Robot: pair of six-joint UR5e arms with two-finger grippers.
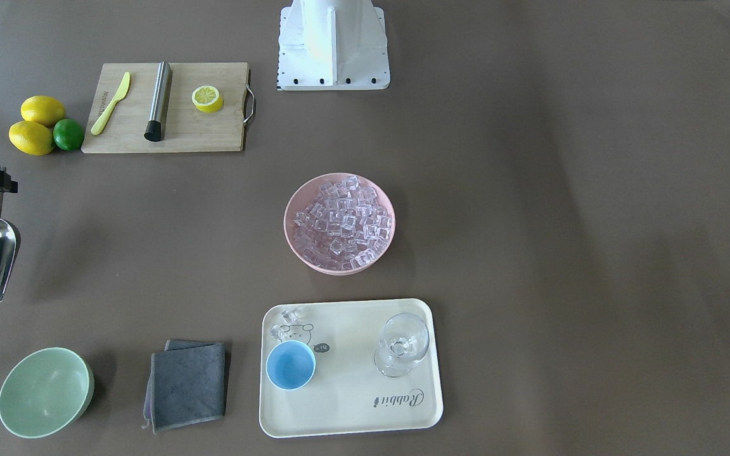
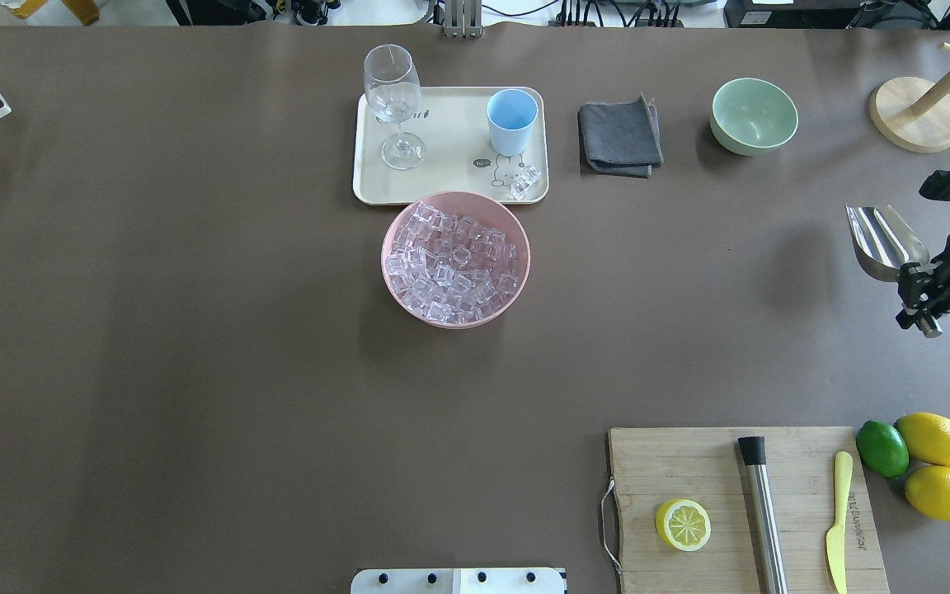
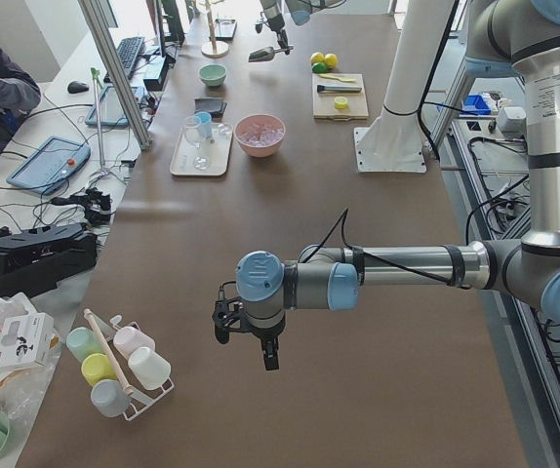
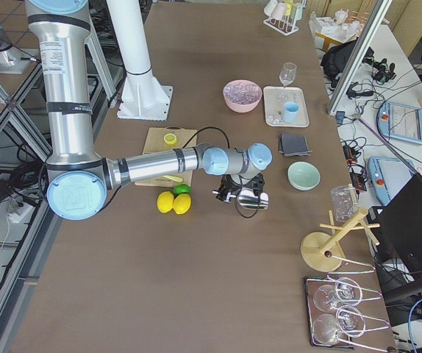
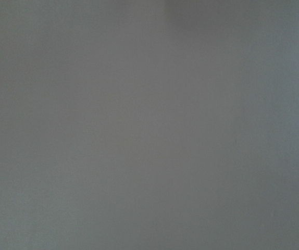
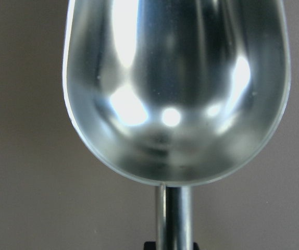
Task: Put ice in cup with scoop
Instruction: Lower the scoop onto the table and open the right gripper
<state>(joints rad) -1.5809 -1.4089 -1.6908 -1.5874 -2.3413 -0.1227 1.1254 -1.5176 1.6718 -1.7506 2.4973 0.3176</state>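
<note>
The right hand (image 2: 919,285) is gripping the shiny steel scoop with the deep rounded trough (image 2: 883,239) by its thin rod handle, clenched tight on it, and is holding it up over the brown counter (image 2: 195,330) at the robot's far right. The right wrist view is showing the trough bare: nothing is riding in it. The small, clear, glassy ice cubes (image 2: 454,260) are lying heaped in the round pink bowl (image 2: 388,272) at mid-counter, well apart from the scoop. The small, round, light-blue cup (image 2: 512,120) is standing on the cream rectangular tray (image 2: 442,177) just beyond the bowl, and it is looking empty inside; a few stray cubes (image 2: 524,181) are lying on the tray beside it. A clear stemmed glass (image 2: 394,103) is sharing the tray.

The left hand (image 3: 246,336) is hanging over bare counter far from all of this, and it is released.

By my reading, the scoop is grasped and the digging is already done. The next move is calling for setting the scoop down on the counter, then letting go of it.
</note>
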